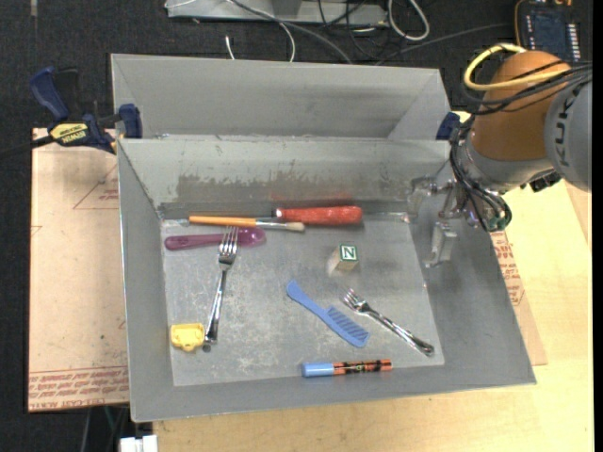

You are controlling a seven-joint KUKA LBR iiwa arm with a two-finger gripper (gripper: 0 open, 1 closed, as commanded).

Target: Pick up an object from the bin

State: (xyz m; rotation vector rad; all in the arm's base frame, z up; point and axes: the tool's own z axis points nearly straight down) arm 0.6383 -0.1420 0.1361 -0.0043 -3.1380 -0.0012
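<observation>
Currently claw [440, 238] by right wall of bin [471, 290], opening unclear; nearest: small wooden cube [348, 258], green N.

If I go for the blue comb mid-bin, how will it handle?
The blue comb lies flat and thin, so it will likely slide on the bin's smooth floor when pushed. It looks like light plastic; its teeth may flex if squeezed.

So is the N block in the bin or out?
In. The N block lies on the bin floor near the middle, apart from the gripper at the right wall.
</observation>
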